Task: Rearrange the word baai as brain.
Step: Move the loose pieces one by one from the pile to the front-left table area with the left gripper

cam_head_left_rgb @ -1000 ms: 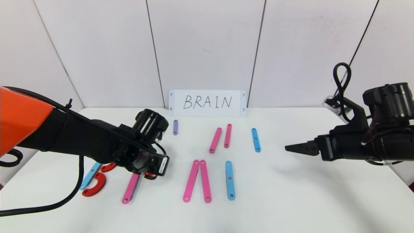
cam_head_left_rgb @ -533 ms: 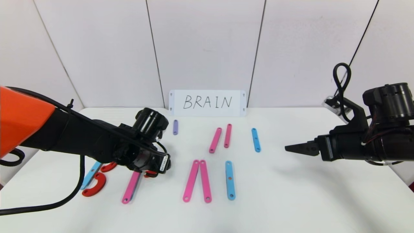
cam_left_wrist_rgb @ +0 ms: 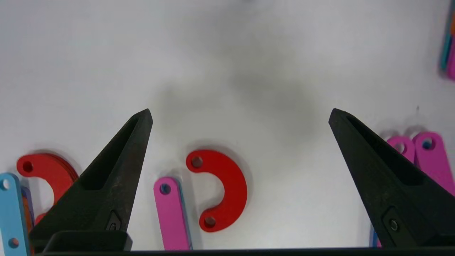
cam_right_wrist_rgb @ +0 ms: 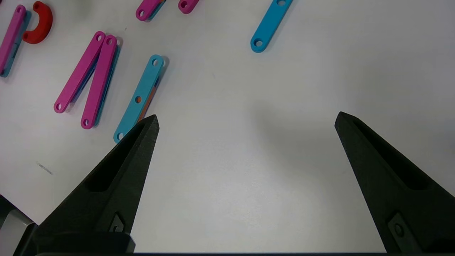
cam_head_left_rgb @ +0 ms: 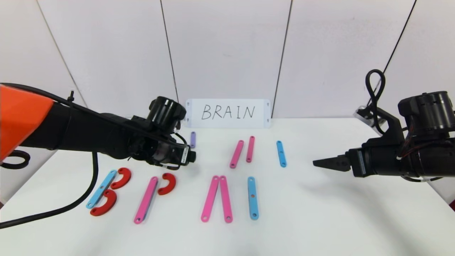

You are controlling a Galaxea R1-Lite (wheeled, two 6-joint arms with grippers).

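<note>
The plastic letters lie on the white table. At the left, a light-blue strip (cam_head_left_rgb: 101,188) with two red half-rings (cam_head_left_rgb: 121,177) forms a B. Beside it a pink strip (cam_head_left_rgb: 146,200) and a red half-ring (cam_head_left_rgb: 167,184) form a P shape, also in the left wrist view (cam_left_wrist_rgb: 222,190). Two pink strips (cam_head_left_rgb: 217,198) meet at their far ends, with a light-blue strip (cam_head_left_rgb: 252,197) to their right. My left gripper (cam_head_left_rgb: 185,157) hovers above and behind the P's half-ring, open and empty (cam_left_wrist_rgb: 239,113). My right gripper (cam_head_left_rgb: 320,163) hovers at the right, open and empty (cam_right_wrist_rgb: 247,119).
Farther back lie a purple strip (cam_head_left_rgb: 192,139), two pink strips (cam_head_left_rgb: 236,153) and a short light-blue strip (cam_head_left_rgb: 281,153). A white card (cam_head_left_rgb: 228,113) reading BRAIN stands against the back wall. Bare table lies under my right gripper.
My left gripper has risen and moved back and right, away from the pink strip and red half-ring, which now lie uncovered on the table. The right arm has not moved.
</note>
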